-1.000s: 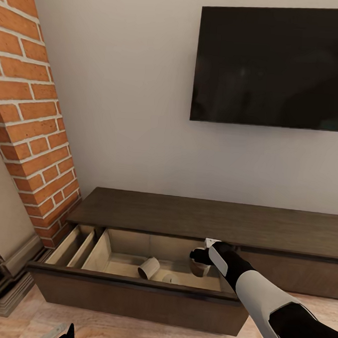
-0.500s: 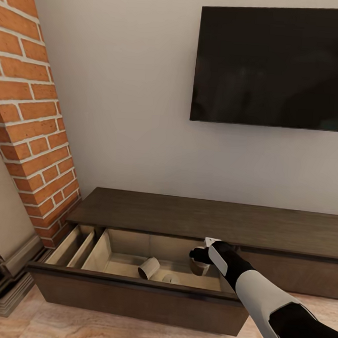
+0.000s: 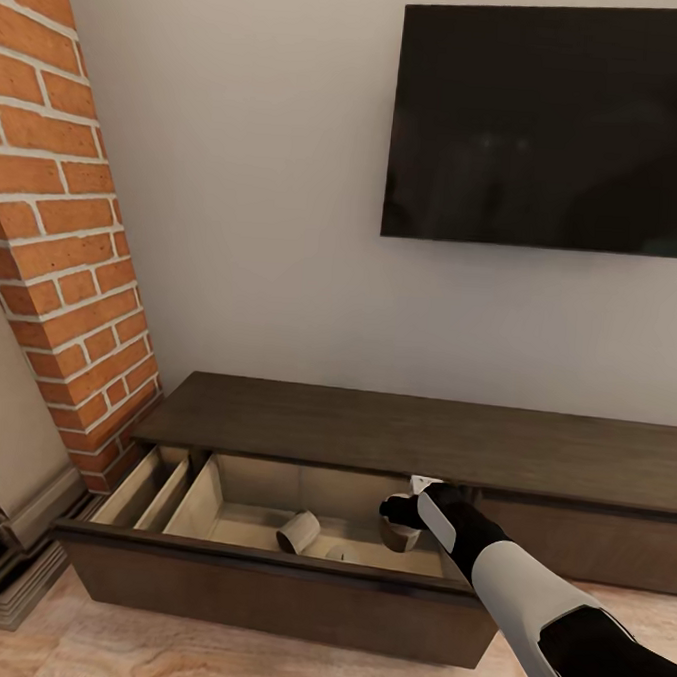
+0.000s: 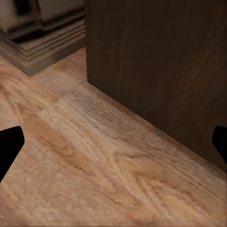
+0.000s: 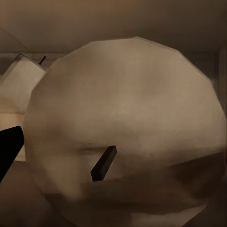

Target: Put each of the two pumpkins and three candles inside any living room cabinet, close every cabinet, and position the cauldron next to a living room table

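Observation:
The dark brown cabinet (image 3: 423, 434) stands against the wall with its left drawer (image 3: 264, 566) pulled out. One candle (image 3: 299, 531) lies on its side in the drawer and a second candle (image 3: 342, 555) stands beside it. My right gripper (image 3: 400, 510) reaches into the drawer's right end, just above a third candle (image 3: 400, 536). In the right wrist view that candle (image 5: 127, 132) is very close, wick toward the camera, and one fingertip (image 5: 9, 149) stands clear of its edge, so the gripper is open. My left gripper (image 4: 113, 146) is open over the floor. Pumpkins, cauldron and table are out of view.
A large black TV (image 3: 552, 131) hangs above the cabinet. A brick column (image 3: 55, 221) and the stone fireplace base (image 3: 4, 559) stand to the left. The left wrist view has wood floor (image 4: 94, 165) beside the dark cabinet front (image 4: 156, 66).
The head view has shifted slightly. The left gripper has dropped almost out of the bottom of the head view. The right arm and the candles have stayed put.

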Robot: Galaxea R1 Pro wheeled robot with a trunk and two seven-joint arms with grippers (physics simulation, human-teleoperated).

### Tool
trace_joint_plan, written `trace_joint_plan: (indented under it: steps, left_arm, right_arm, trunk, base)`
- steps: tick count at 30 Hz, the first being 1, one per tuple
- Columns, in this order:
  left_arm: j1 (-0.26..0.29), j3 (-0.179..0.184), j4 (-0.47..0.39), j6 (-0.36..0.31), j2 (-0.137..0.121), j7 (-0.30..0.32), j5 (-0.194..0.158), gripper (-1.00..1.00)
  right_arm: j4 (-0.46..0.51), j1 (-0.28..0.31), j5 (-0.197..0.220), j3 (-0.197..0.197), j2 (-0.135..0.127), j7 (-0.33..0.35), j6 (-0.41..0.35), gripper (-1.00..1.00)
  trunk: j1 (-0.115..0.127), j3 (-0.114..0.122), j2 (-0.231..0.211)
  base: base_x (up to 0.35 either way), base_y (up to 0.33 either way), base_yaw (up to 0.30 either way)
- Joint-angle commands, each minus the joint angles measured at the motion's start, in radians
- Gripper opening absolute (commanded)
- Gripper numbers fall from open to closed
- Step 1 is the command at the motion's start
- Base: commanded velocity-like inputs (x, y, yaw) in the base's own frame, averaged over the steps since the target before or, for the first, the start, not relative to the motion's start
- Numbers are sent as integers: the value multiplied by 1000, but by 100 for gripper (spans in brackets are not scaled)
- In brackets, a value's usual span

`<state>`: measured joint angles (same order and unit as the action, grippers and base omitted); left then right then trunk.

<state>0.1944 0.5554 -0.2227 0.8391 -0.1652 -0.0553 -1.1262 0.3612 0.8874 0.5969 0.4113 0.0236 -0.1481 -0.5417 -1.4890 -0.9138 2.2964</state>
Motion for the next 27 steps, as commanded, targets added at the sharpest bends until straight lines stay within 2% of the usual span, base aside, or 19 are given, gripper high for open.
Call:
trace_joint_plan:
  steps: [1, 12, 21, 27]
  left_arm:
    - [0, 9, -1, 3, -1, -6, -4, 100]
    - [0, 9, -1, 2, 0, -7, -6, 100]
    - [0, 6, 1, 0, 0, -8, -7, 100]
    - [0, 6, 2, 1, 0, -8, -7, 100]
  right_arm:
    - [2, 1, 11, 7, -1, -9, -3, -100]
    - [2, 1, 11, 7, -2, -8, -1, -100]
    - [1, 1, 11, 7, -2, -8, -1, -100]
    - [1, 1, 11, 7, -2, -8, -3, -100]
  trunk:
    - [-4, -4, 8]
    - [-46, -39, 85]
    - [-46, -39, 85]
    - [-46, -39, 85]
  base:
    - [0, 0, 0]
    - [0, 0, 0]
    - [5, 0, 0]
    - [241, 0, 0]
